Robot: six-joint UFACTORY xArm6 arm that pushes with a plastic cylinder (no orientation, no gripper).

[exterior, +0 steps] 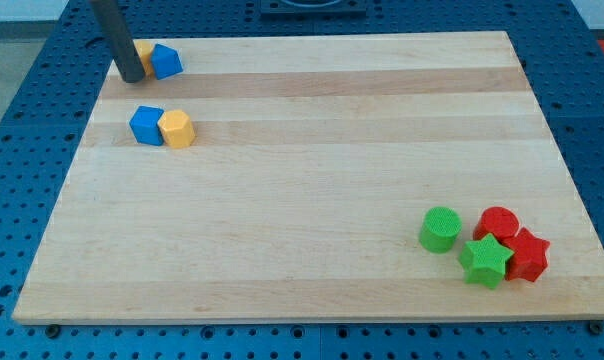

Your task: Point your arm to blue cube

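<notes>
My tip (130,77) is resting on the wooden board (312,180) near its top-left corner, at the end of a dark rod that is slanting in from the view's top edge. It is a bare rod end, holding nothing. Just to its right a yellow block (143,52) is sitting partly hidden behind the rod, so its shape is hard to make out, and I cannot tell whether the tip is touching it. A blue block (166,62), angular in shape, is pressing against the yellow block's right side.

The blue cube (146,125) is lying below that pair, toward the view's bottom, near the tip but apart from it, with bare board showing between them. A yellow hexagonal block (177,129) is touching the cube's right side.

Well apart, in the board's bottom-right corner, four blocks are clustering together. A green cylinder (440,229) is standing at the left of the group, a green star (485,260) is lying just right of it and lower, a red cylinder (498,224) is sitting above the star, and a red star (528,254) is touching the green star's right side.

The board is lying on a blue perforated table (22,150).
</notes>
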